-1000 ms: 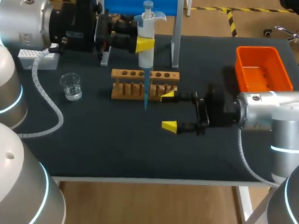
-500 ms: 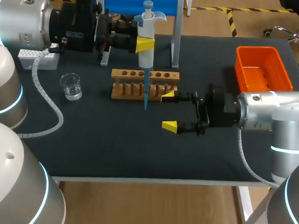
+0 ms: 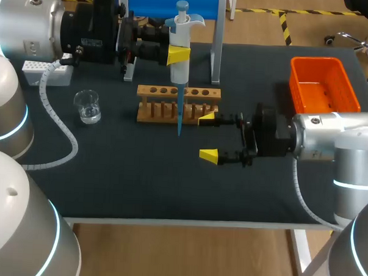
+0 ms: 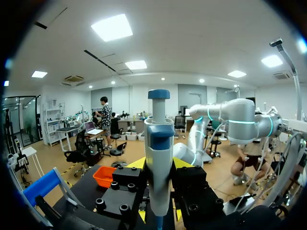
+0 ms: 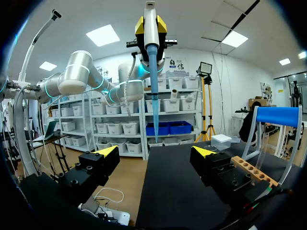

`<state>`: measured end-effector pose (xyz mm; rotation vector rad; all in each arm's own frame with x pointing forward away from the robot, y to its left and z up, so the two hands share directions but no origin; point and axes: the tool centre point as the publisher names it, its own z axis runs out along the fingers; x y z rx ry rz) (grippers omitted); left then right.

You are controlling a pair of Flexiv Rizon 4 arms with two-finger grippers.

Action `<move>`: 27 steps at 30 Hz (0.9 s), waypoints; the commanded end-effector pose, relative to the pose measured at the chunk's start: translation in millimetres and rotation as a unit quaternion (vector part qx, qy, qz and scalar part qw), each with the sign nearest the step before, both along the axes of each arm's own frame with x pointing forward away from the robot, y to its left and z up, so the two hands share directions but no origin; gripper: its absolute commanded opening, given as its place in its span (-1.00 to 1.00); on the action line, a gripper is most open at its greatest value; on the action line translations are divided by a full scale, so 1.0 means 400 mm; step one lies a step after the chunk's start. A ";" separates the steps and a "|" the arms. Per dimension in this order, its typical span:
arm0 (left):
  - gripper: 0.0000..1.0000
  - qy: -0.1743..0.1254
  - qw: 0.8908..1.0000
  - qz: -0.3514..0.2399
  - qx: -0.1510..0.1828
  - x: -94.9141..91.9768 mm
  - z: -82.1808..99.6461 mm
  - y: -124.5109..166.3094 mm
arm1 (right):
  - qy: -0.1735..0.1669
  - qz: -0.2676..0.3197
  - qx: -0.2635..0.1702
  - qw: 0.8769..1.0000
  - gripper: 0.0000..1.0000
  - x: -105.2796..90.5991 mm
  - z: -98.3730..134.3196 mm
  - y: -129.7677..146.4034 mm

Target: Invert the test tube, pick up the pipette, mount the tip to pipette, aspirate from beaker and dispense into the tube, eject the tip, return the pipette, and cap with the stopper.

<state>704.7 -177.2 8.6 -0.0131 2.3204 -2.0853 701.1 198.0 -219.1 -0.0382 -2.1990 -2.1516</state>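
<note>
Over the wooden rack (image 3: pixel 155 91), pipette (image 3: pixel 182 31) hangs upright w/ blue tip (image 3: pixel 179 113) on, clamped in left gripper (image 3: pixel 178 56). Vs 1 s ago: pipette same spot; right gripper (image 3: pixel 207 137) barely shifts, fingers wide apart, empty, just beside rack's right end. Prob. a pause pre-aspirate. Beaker (image 3: pixel 87 105) sits well left, nothing between it and rack; orange bin (image 3: pixel 297 72) near table's right edge.

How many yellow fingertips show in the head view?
3: one on the left tool at the pipette, two on the open right tool. Another left one may be hidden.
</note>
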 end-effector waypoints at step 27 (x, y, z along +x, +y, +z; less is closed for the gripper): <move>-1.00 -0.046 0.998 0.038 0.025 0.153 -0.057 0.310 | 0.000 0.000 -0.001 1.000 1.00 -0.001 0.001 -0.002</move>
